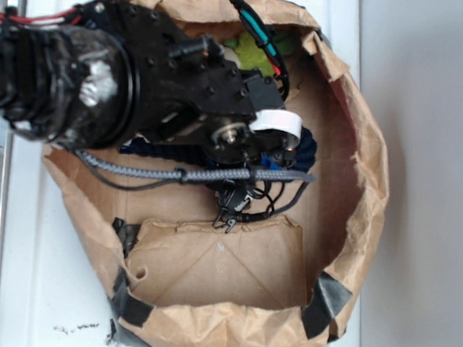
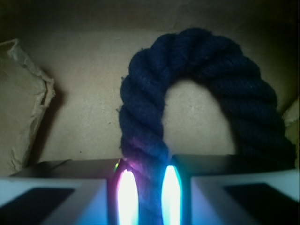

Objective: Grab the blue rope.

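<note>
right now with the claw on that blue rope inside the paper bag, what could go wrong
The claw pinches only one leg of the blue rope; the rest arches free and could drag along the brown paper bag wall on lifting. The grip looks narrow, so the twisted strands might slip out. In the exterior view the grey cable crosses right by the claw and could snag.

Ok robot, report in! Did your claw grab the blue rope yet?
Gripper shut on thick navy twisted rope. Rope arches over brown paper bag floor. Nothing in the way.
</note>
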